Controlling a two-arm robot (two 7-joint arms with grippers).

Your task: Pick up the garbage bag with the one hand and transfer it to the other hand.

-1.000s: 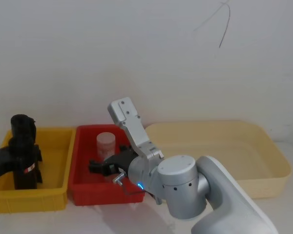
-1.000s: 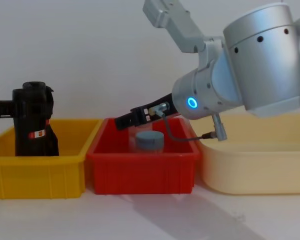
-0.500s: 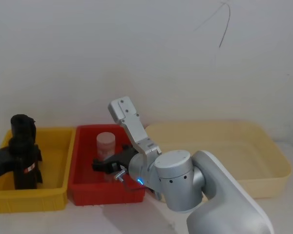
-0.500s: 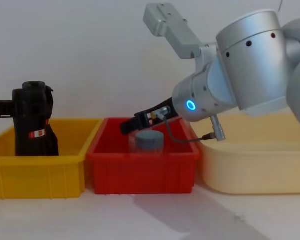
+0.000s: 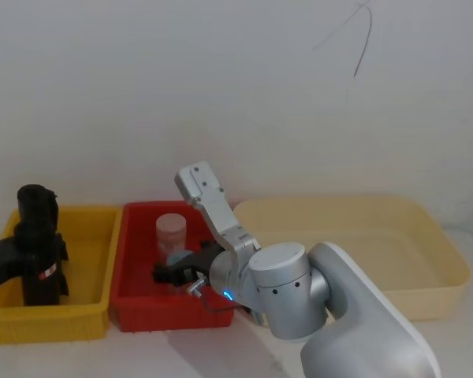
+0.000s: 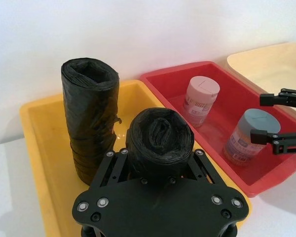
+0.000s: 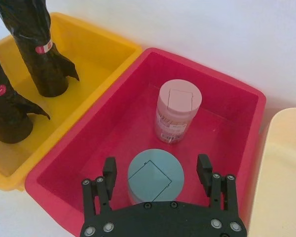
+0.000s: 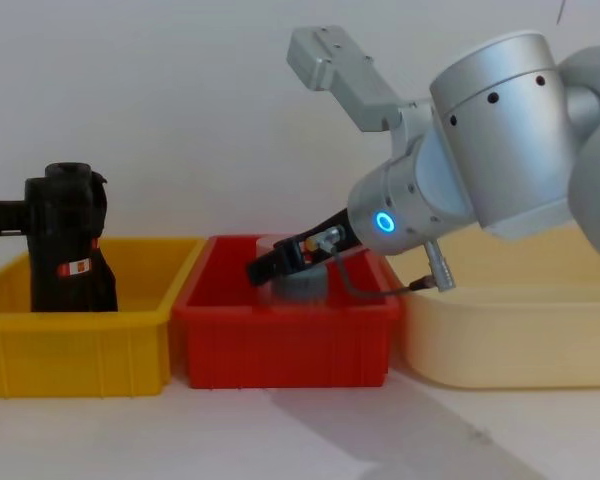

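Garbage bag (image 6: 159,136) upright in yellow bin (image 6: 47,143) — L gripper (image 6: 158,170) clamped round it, R gripper (image 7: 156,164) open.

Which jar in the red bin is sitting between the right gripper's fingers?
The grey-blue-lidded jar, between the fingers of the open right gripper; the pink jar stands free, farther back.
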